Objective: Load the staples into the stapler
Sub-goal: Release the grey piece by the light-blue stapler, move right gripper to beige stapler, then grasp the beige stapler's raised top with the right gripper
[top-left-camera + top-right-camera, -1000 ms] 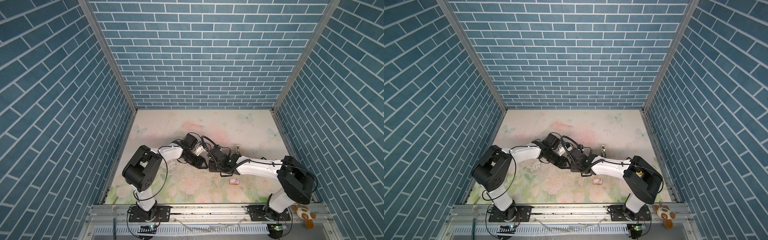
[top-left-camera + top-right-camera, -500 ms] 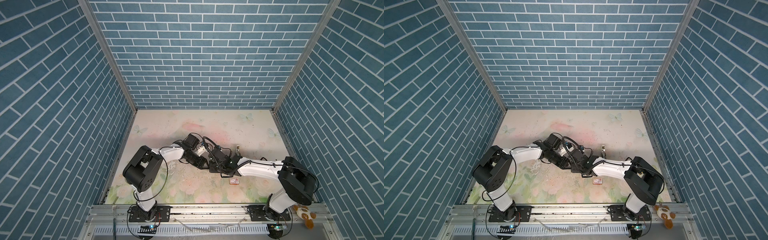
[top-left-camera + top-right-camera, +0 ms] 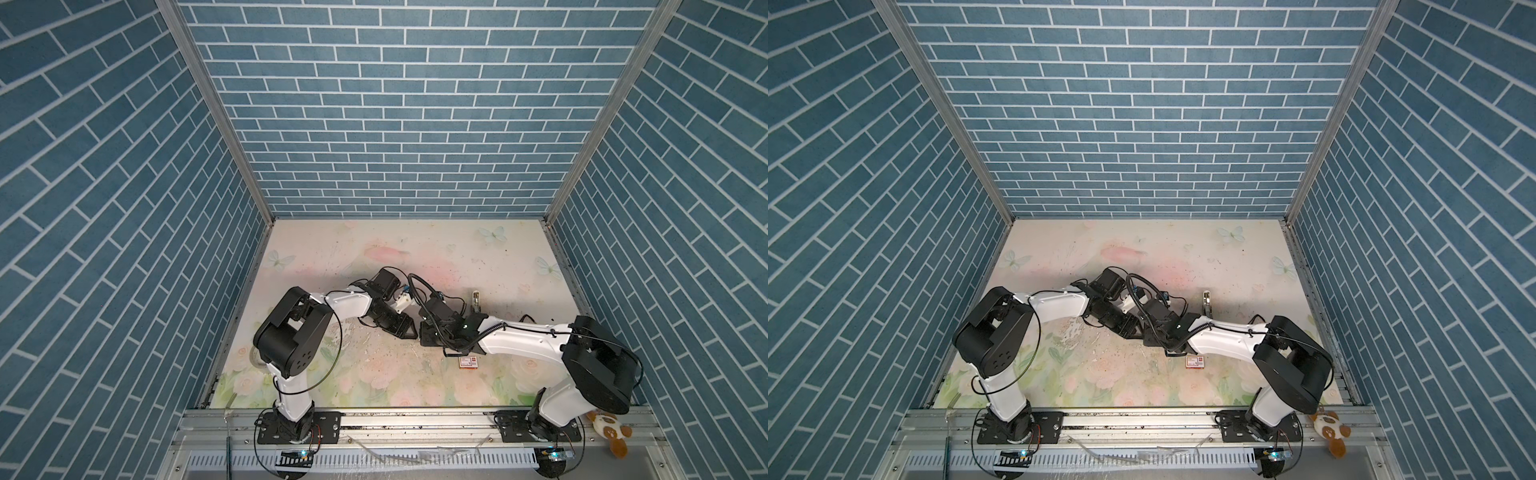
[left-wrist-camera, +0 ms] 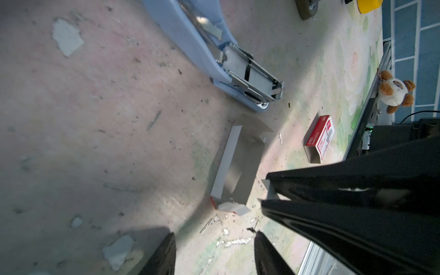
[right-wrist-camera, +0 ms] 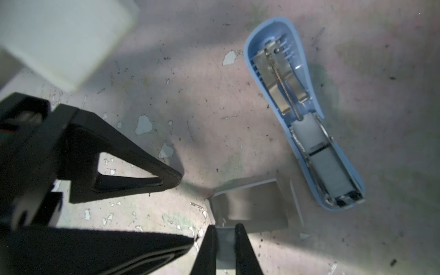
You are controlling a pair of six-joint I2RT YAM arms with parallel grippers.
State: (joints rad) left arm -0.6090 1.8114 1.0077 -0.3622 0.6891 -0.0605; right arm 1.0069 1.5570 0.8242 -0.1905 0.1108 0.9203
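Pinching a short silver-grey strip of staples [image 5: 225, 240], the right gripper [image 5: 225, 228] is clenching its jaws on the strip's flat flanks at the end of the pale cardboard tray [image 5: 250, 204], near the middle of the surface [image 5: 166, 95]. The red-and-white box [image 3: 468, 362] is lying at about 4 o'clock from there. The left gripper [image 4: 214, 234] is hovering released and empty. The glossy blue plastic stapler [image 5: 302, 128] is lying hinged open just beside the tray, exposing its steel channel. The strip is probably light, slick and brittle, so it is best gripped mid-length and never bent.
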